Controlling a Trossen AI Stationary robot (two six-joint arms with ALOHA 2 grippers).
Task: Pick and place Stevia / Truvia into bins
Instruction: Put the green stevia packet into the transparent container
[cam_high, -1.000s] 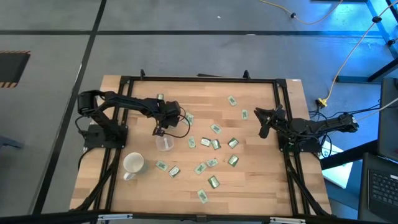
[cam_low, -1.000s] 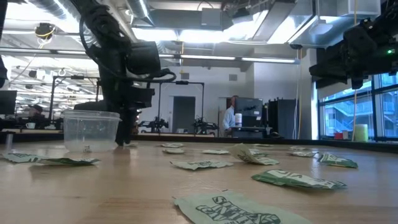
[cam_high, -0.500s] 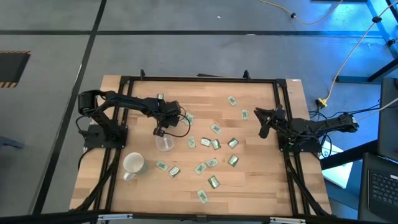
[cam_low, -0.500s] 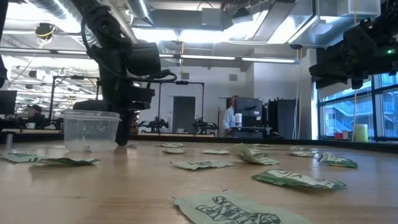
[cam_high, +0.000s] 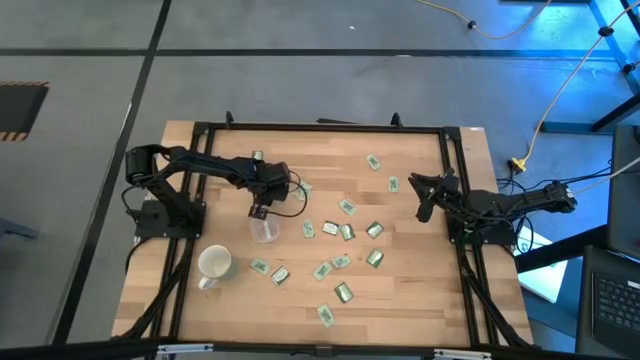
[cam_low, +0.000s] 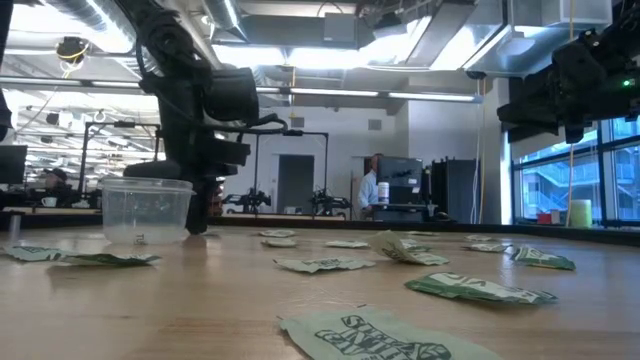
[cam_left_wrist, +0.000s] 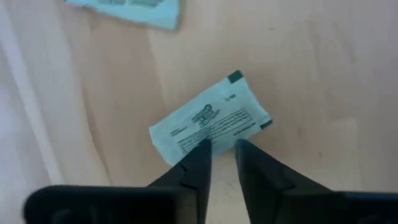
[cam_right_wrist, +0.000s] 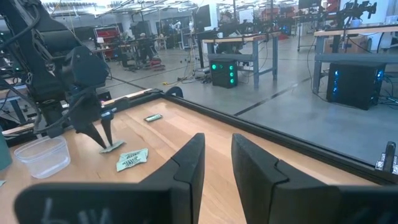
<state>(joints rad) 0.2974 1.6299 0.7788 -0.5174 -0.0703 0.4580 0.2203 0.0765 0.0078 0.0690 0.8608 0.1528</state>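
Sachets of Stevia (cam_high: 345, 232) lie scattered over the tabletop (cam_high: 420, 290) in the high view; the left gripper (cam_high: 258, 211) is about as close to the clear cup (cam_high: 264, 230) as a second ago, while the right gripper (cam_high: 424, 207) waits unmoved near the right edge. Low view: the cup (cam_low: 146, 211) stands just in front of the left arm. Left wrist view: the fingers, narrowly parted, straddle one sachet (cam_left_wrist: 210, 124) flat on the wood; whether they pinch it I cannot tell. Right wrist view: its own fingers (cam_right_wrist: 188, 163) stand slightly apart, holding nothing.
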